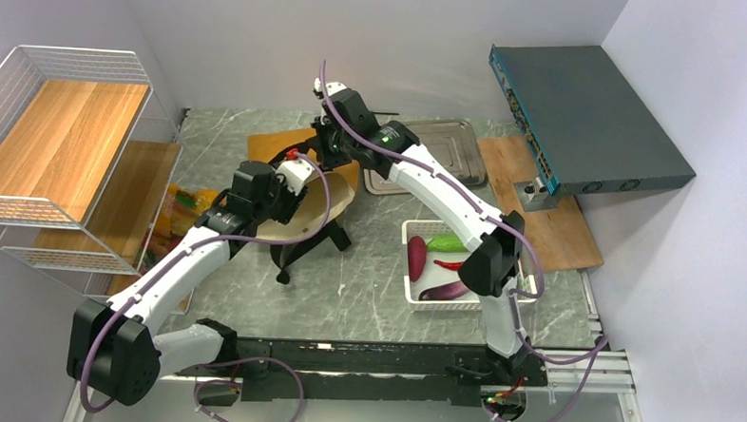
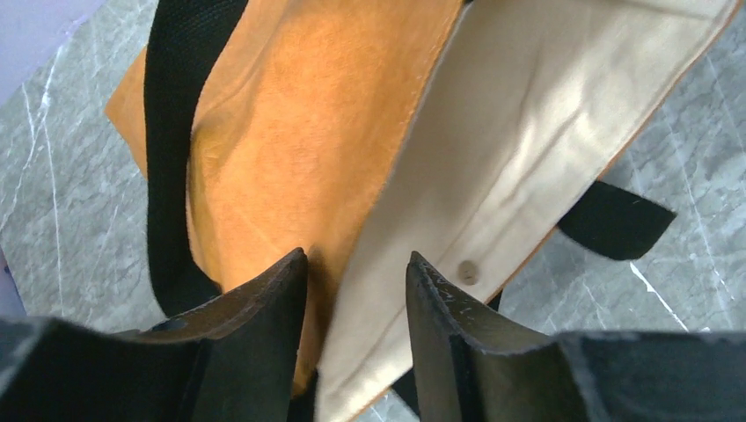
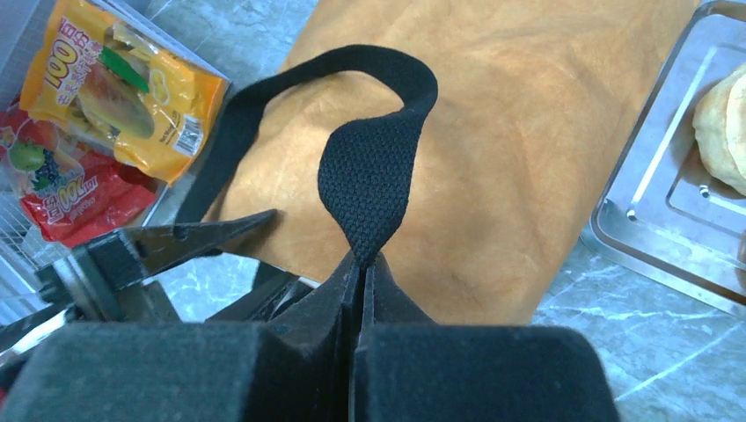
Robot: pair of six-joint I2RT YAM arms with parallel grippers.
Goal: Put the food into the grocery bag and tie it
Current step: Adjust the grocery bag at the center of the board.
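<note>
Grocery bag (image 1: 275, 146) lies on the grey marble worktop (image 1: 366, 296) toward the far edge, a little left of the middle, ochre outside up and its cream lining (image 2: 528, 132) showing at the mouth. The left gripper (image 2: 356, 256) is spread apart, its two fingers (image 2: 264, 325) straddling the rim of the mouth so that the ochre cloth and the lining pass between them without being pinched. The right gripper (image 3: 359, 268) is clenched on a black strap (image 3: 369, 176), which rises in a loop above the bag's ochre side. A yellow snack packet (image 3: 114, 88) and a red snack packet (image 3: 62, 193) lie at the left edge, just beside the bag. A metal tray (image 3: 651, 202) sits by the far edge to the bag's right, with a bread piece (image 3: 726, 132) on it. Near the right edge a white basket (image 1: 409, 233) holds the magenta root (image 1: 415, 258) among other vegetables
</note>
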